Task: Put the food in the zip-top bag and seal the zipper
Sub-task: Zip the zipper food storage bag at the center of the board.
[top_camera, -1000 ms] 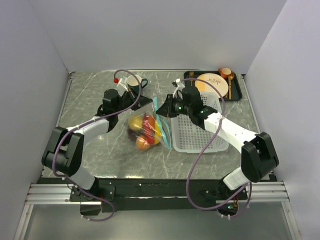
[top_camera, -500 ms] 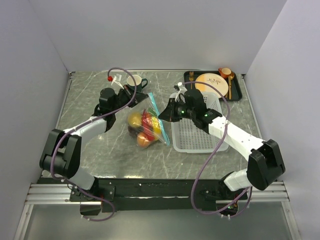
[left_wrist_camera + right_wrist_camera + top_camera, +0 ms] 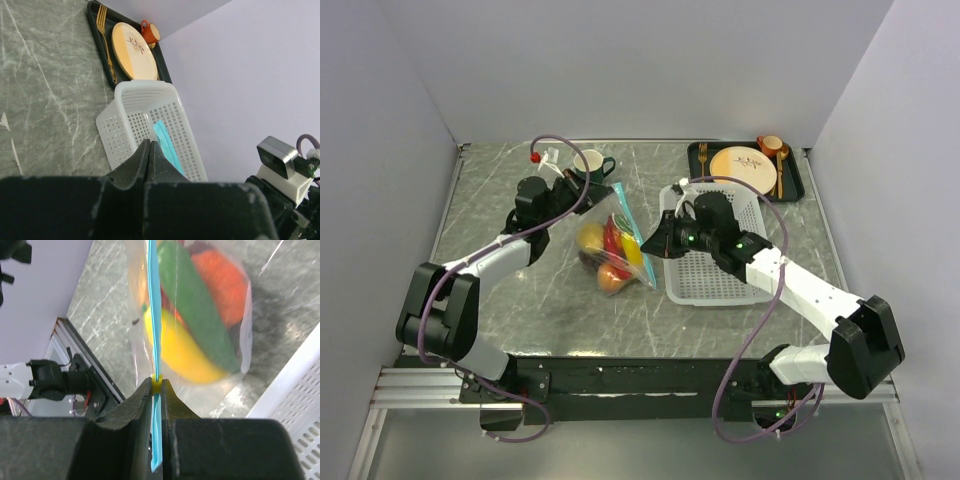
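several toy fruits (image 3: pixel 592 240) fill the zip-top bag (image 3: pixel 638 268) beside the white basket (image 3: pixel 720 282).

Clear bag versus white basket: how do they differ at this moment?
The bag is soft clear plastic; the basket is stiff white mesh. The bag is packed with toy food; the basket looks empty. The bag is pinched along its teal strip by the left gripper and right gripper; no gripper holds the basket. Both are containers.
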Controlling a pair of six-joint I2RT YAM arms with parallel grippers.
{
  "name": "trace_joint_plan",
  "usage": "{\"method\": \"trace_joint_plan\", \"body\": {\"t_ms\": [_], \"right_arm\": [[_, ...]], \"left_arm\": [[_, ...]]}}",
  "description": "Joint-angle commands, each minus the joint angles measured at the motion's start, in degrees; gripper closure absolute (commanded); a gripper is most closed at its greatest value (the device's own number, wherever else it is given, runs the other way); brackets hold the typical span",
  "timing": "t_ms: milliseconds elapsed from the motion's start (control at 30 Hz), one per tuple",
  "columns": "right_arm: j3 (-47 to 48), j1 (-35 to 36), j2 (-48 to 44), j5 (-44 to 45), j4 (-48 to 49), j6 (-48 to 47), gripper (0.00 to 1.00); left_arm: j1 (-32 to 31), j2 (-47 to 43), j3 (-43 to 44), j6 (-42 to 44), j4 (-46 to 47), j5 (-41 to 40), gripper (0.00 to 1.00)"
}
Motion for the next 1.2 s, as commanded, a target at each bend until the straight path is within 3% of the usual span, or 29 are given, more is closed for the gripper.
{"method": "trace_joint_plan", "body": {"t_ms": [0,1167], "right_arm": [[-2.08,1.99,-3.15,-1.59,-2.02,1.13,1.00],[-4.72,3.58,-8.25,-2.56,-7.47,-0.10,1.00]], "left_arm": [[1.81,-3.46,1.15,2.20,3.84,-5.36,0.99],[3.21,-8.73,-0.69,3.78,-1.69,-9.22,0.99]]}}
